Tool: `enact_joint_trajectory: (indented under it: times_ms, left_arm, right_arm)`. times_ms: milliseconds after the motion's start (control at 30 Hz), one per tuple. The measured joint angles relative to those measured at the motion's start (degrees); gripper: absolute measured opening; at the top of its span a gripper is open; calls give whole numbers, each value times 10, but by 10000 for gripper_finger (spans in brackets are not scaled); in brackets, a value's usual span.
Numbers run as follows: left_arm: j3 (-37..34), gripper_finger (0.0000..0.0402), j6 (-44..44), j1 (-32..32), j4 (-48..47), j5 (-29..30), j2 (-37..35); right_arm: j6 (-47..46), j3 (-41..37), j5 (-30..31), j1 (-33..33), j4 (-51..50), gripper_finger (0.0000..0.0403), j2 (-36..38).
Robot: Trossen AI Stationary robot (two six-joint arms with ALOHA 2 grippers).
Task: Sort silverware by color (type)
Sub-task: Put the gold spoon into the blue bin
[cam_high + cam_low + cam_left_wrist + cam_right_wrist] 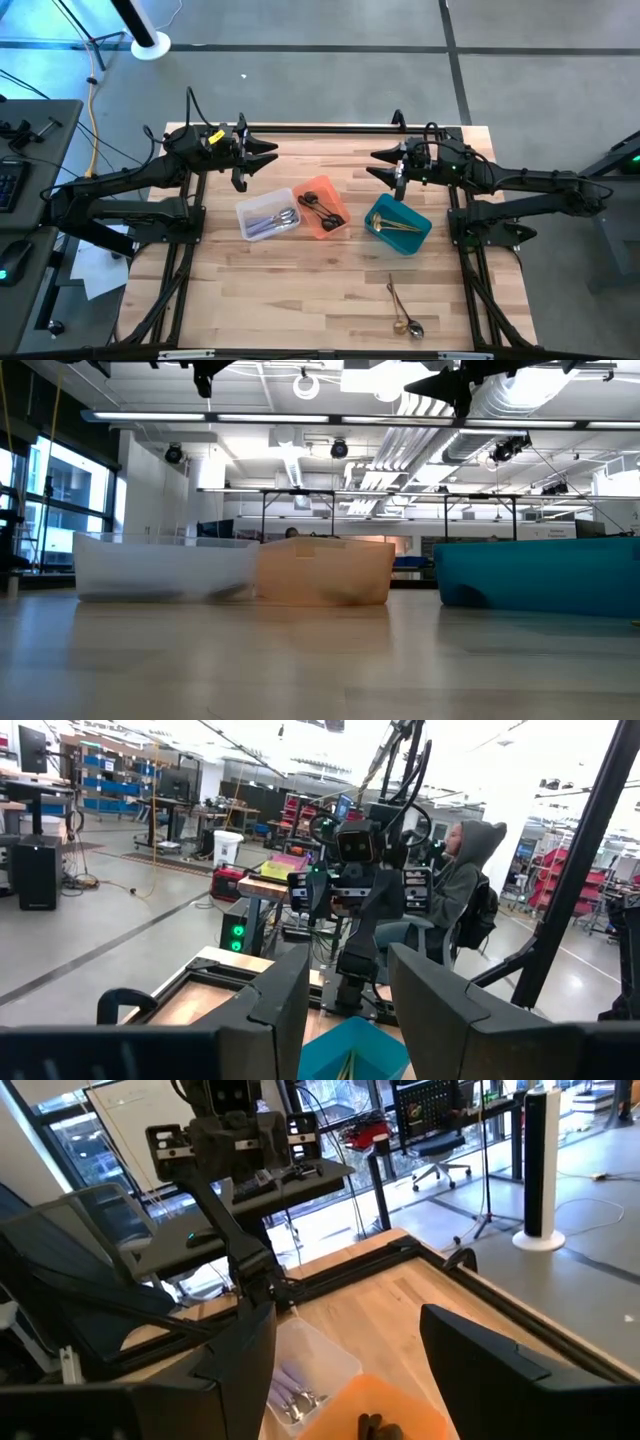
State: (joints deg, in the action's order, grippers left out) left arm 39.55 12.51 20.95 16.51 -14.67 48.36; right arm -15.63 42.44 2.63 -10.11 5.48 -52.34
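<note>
Last loose gold spoon (pixel 400 308) lies lengthwise on the surface's front right, well below the teal bin (pixel 397 224), nearer the part-open, empty right gripper (pixel 378 166); left gripper (pixel 268 155) parted, empty.

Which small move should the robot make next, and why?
Probably the right gripper should go to the loose silverware at the table's near edge: those pieces still lie outside the bins, both grippers are empty, and the right one is closer.
</note>
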Motion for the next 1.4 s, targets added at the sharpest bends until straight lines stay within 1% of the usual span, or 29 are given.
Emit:
enact_joint_trajectory:
  times_ms: [67, 133, 200, 300, 400, 567, 667, 767, 833, 967, 1067, 1133, 1233, 1400]
  left_arm:
    - [0, 129, 0, 0, 0, 0, 0]
    - [0, 129, 0, 0, 0, 0, 0]
    - [0, 129, 0, 0, 0, 0, 0]
    - [0, 129, 0, 0, 0, 0, 0]
    - [0, 129, -1, 0, 0, 0, 0]
    - [0, 129, 9, 0, 0, 0, 0]
    - [0, 129, 9, 0, -1, 0, 0]
    - [0, 129, 9, 0, -1, 0, 0]
    - [0, 129, 9, 0, -2, 0, 0]
    - [0, 129, 9, 0, -2, 0, 0]
    - [0, 129, 9, 0, -4, 0, 0]
    - [0, 129, 8, 0, -5, 0, 0]
    - [0, 129, 8, 0, -7, 0, 0]
    - [0, 129, 8, 0, -14, 0, 0]
  right_arm:
    - [-16, 0, -2, 0, 0, 233, 0]
    - [-59, 0, -20, 0, 0, 233, 0]
    - [-117, 0, -58, 4, 0, 233, 0]
    - [-214, 0, -113, 37, 4, 233, -4]
    - [-294, 0, -123, 98, 2, 233, -14]
    - [-433, 0, -105, 220, -12, 233, -53]
    - [-536, -1, -86, 293, -38, 233, -86]
    - [-662, -1, -85, 356, -60, 233, -129]
    - [-753, -1, -99, 392, -62, 233, -161]
    - [-901, -1, -135, 447, -74, 233, -225]
    - [-997, -1, -144, 476, -100, 233, -270]
    - [-1044, -1, -161, 487, -107, 233, -298]
    - [-1088, -1, -167, 495, -108, 233, -333]
    - [-1121, -1, -172, 495, -107, 233, -370]
